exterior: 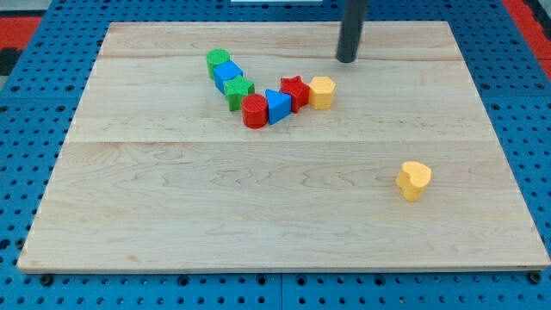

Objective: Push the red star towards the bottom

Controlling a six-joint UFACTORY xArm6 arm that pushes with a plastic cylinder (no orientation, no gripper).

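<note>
The red star (pixel 294 90) lies on the wooden board (pixel 258 198) in the upper middle, touching a blue triangular block (pixel 277 106) on its left and a yellow hexagonal block (pixel 322 91) on its right. My tip (pixel 346 60) stands above and to the right of the red star, a short gap from the yellow hexagonal block. A red cylinder (pixel 254 112) sits left of the blue triangle.
A green star-like block (pixel 238 89), a blue block (pixel 228 75) and a green cylinder (pixel 217 60) run up to the left from the red cylinder. A yellow heart (pixel 414 180) lies alone at the right. Blue pegboard surrounds the board.
</note>
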